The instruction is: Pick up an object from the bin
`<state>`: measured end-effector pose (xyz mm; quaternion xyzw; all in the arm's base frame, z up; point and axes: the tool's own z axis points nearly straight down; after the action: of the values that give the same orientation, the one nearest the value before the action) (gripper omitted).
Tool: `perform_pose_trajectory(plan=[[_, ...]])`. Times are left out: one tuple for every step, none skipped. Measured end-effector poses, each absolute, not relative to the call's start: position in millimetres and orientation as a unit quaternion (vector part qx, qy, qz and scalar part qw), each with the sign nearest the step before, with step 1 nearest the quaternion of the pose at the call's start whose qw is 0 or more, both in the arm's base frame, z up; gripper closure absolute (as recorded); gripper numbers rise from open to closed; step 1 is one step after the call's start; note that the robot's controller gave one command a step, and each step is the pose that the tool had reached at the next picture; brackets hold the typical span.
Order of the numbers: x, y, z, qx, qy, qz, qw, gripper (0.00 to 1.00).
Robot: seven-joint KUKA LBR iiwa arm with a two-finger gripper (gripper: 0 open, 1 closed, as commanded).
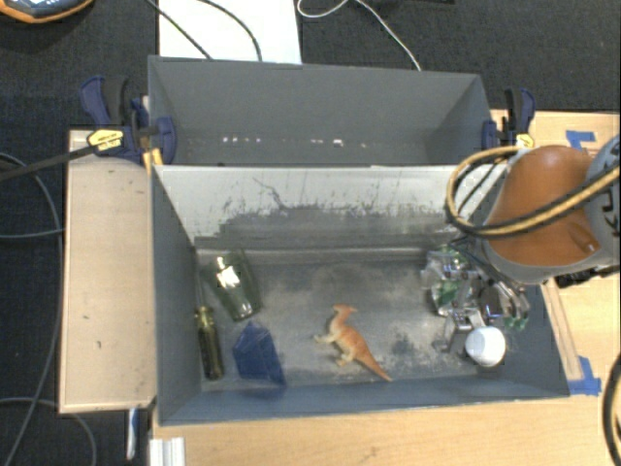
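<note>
claw (464, 320) sits low at 4 o'clock in the bin (291, 202), can't tell if it's apart or together. white ball (485, 347) just beside it, at its 5 o'clock. i'd centre over that before closing.

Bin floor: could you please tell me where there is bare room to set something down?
Bare floor lies between the clear bottle and the gripper, beyond the orange dinosaur. The left end is crowded: clear bottle, dark bottle, blue piece.
</note>
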<state>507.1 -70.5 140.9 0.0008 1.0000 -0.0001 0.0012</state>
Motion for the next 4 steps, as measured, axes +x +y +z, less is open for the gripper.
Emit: perform_pose_trajectory(plan=[[497.2, -117, 153, 0.013, 1.0, 0.0, -0.001, 0.0], [484.8, -152, 158, 0.057, 0.998, 0.0, 0.002, 0.0], [505.0, -136, 96, 0.081, 0.997, -0.001, 0.005, 0.0], [502.3, -141, 108, 0.139, 0.99, -0.001, 0.006, 1.0]])
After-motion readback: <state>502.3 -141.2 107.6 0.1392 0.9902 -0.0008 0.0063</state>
